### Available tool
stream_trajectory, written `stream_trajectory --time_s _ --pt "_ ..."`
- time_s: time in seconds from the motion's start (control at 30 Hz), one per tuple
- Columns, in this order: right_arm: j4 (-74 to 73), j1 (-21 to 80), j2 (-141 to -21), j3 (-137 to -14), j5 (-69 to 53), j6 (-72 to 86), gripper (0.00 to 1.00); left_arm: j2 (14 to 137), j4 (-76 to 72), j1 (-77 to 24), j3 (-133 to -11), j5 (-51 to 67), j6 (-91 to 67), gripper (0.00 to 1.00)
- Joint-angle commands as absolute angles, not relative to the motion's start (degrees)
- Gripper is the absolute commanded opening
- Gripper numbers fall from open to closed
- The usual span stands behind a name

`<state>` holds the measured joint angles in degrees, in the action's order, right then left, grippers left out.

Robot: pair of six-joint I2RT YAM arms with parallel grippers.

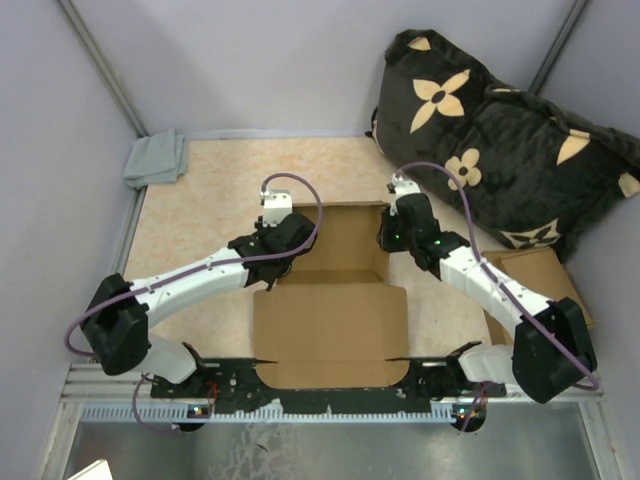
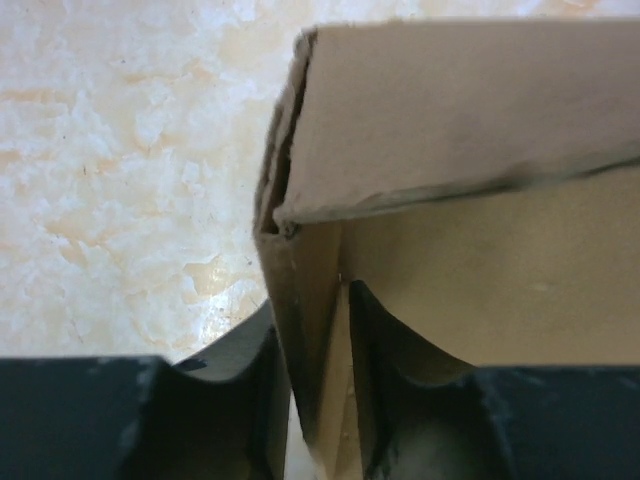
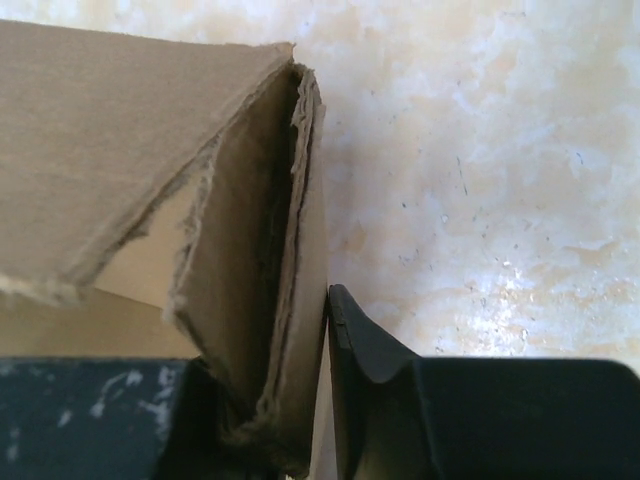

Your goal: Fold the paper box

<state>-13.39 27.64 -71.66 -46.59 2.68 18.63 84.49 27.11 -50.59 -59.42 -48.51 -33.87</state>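
Left fingers (image 2: 80, 420): one on each side of the raised left wall of the paper box (image 2: 450, 130). The wall sits edge-on between them and both fingers are close to its faces; can't tell if I'm pinching or only straddling. A folded-over flap runs across the top of that view, meeting the wall at the corner. Right fingers (image 3: 520, 420): clamped on the right wall, one finger against the outer face, the other on the inner side, and the cardboard layers are frayed and splayed at the top edge. From the top view, the box sits mid-worktop (image 1: 200, 200) between my two arms. The far half has its sides up, with my left fingers at its left wall and my right fingers at its right wall. The wide front panel (image 1: 330, 320) lies flat towards my bases, its near edge at the base rail. Other items: grey cloth (image 1: 157, 158) in the far left corner, dark cushion with tan flowers (image 1: 500, 150) at far right, and flat cardboard sheets (image 1: 545, 270) on the right, partly under my right arm, apart from the box.
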Motion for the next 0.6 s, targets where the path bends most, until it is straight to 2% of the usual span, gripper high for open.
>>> stream_trajectory --time_s 0.0,0.23,0.3,0.47,0.57 --pt "-11.6 27.9 -73.0 -52.0 0.7 20.5 0.21 81.2 25.1 -49.9 -57.5 -44.6 -32.0 0.38" --pt "-13.7 27.9 -74.5 -52.8 0.6 20.8 0.36 80.2 26.7 -49.0 -57.4 -43.3 -32.6 0.38" --pt "-13.9 27.9 -74.3 -52.1 0.1 20.4 0.39 80.3 26.7 -48.9 -57.2 -43.4 -32.7 0.33" --pt "-13.7 28.0 -73.9 -49.1 -2.0 18.9 0.41 80.5 25.4 -48.7 -56.1 -43.4 -32.1 0.1" --pt "-14.2 28.0 -74.8 -47.7 -2.6 18.3 0.41 81.3 25.1 -48.7 -55.9 -42.9 -32.0 0.06"
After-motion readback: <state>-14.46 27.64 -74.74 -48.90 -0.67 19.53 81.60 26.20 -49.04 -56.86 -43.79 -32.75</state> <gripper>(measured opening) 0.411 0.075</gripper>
